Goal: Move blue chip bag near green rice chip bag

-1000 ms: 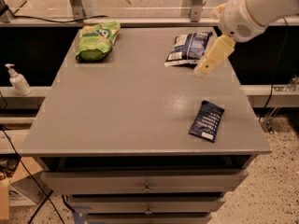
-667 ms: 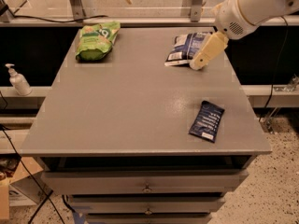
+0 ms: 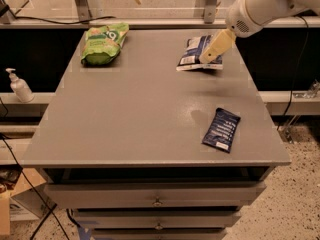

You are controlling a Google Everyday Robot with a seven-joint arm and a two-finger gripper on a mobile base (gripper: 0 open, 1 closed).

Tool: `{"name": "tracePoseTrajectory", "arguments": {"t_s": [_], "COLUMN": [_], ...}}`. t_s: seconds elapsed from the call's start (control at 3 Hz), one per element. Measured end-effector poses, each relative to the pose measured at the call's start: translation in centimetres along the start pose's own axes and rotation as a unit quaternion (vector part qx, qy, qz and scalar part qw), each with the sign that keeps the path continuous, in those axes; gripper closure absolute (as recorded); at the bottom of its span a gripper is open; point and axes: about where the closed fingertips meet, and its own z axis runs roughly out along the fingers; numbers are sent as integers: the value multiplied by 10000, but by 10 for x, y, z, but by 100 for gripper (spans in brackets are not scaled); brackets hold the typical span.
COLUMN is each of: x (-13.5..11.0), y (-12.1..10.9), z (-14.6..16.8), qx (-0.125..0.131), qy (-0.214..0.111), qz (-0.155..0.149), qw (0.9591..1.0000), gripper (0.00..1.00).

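Observation:
The blue chip bag (image 3: 192, 53), puffy and dark blue with white patches, lies at the back right of the grey table (image 3: 140, 114). My gripper (image 3: 210, 58) comes down from the upper right on a white arm and sits right over the bag's right side, partly hiding it. The green rice chip bag (image 3: 103, 43) lies at the back left of the table, far from the blue bag.
A smaller flat dark-blue packet (image 3: 221, 129) lies near the table's front right edge. A white pump bottle (image 3: 19, 85) stands on a ledge to the left. A glass rail with metal posts runs behind the table. Drawers sit under the table top.
My gripper has moved left and away from the camera, from in front of the blue chip bag's right side to over the bag. The bags have not moved.

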Motion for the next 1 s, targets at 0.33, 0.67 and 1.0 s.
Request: {"name": "tracePoseTrajectory", "arguments": {"t_s": [0.33,0.67,1.0], "x": [6,13,24], "y": [-7,-6,-4], "z": [31,59,76], "qx": [-24,-160,-302], "qy": [257,447,633], "qz": [-28,-35,70], "qw": [9997,9989,9975], "gripper": [0,0,0]}}
